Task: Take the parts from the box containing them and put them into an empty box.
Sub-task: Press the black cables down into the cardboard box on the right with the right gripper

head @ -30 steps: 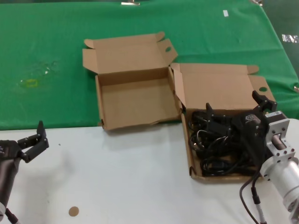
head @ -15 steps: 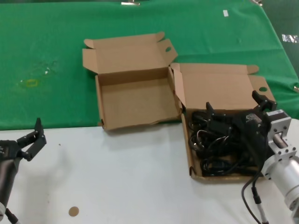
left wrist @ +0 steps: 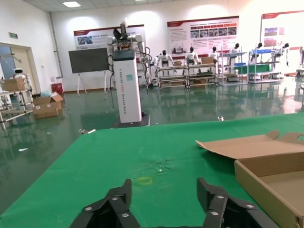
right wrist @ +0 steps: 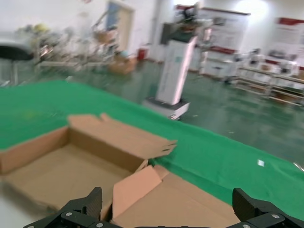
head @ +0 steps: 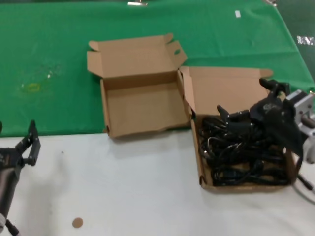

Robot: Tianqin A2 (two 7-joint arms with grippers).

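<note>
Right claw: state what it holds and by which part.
Nothing. The right claw is open above the cable bundles in their box, gripping none.

right pincer (head: pixel 248 101): covers right wall of the box containing them (head: pixel 203 162) | left pincer (head: pixel 27 145): arm cut by frame edge | parts (head: pixel 236 157): tangled, count unclear

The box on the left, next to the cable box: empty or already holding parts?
Empty. The left box shows only bare cardboard floor; all the cables lie in the right box.
</note>
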